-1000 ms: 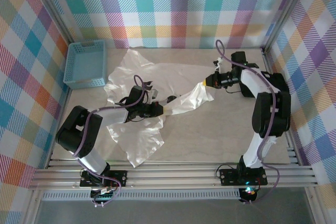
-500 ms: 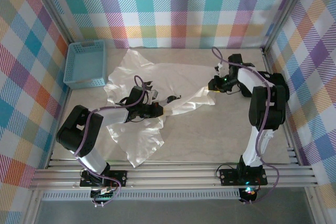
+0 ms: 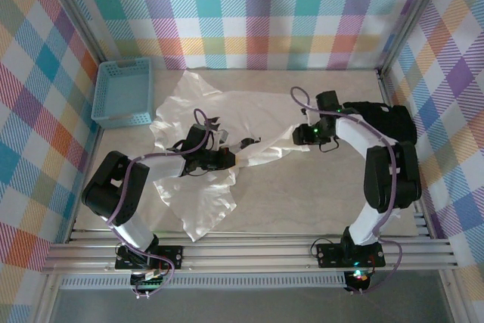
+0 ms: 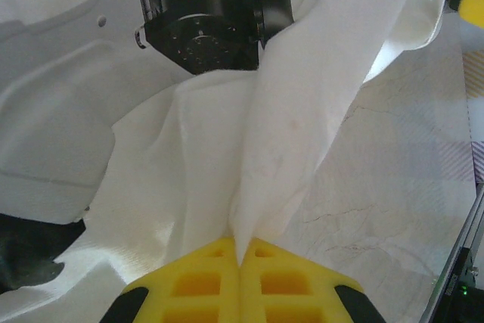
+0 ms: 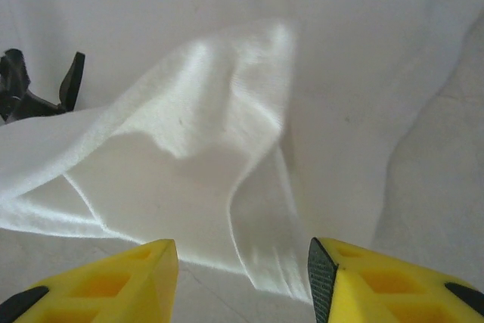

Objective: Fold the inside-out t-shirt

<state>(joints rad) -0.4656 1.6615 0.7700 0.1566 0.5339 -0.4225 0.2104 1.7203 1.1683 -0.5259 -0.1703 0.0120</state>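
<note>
1. Pastel checked walls (image 3: 257,13) are enclosing a pale beige bench (image 3: 325,202), with both arms reaching in over it.
2. A white, thin, soft cotton t-shirt (image 3: 198,206), turned inside out, is lying crumpled across the left and middle of the bench. The band of it that was being pulled taut toward the right a second ago is now sagging, and its free end is resting on the cloth as a soft peaked fold.
3. The right gripper (image 3: 300,135) is standing with its jaws apart, having just let that end go. It is hovering close over the fold with nothing between its yellow fingers (image 5: 113,281). I judge that the stretching pull is ending and a fresh grasp is being lined up.
4. The left gripper (image 3: 231,158) is staying clamped on a pinched ridge of the t-shirt, with cloth fanning away from its closed tips.
5. The fabric is looking semi-sheer and wrinkled, with no clean fold showing, so the folding proper is probably not yet beginning.
6. A small blue plastic basket (image 3: 123,92) is sitting at the far left, just beside the t-shirt's edge.
</note>
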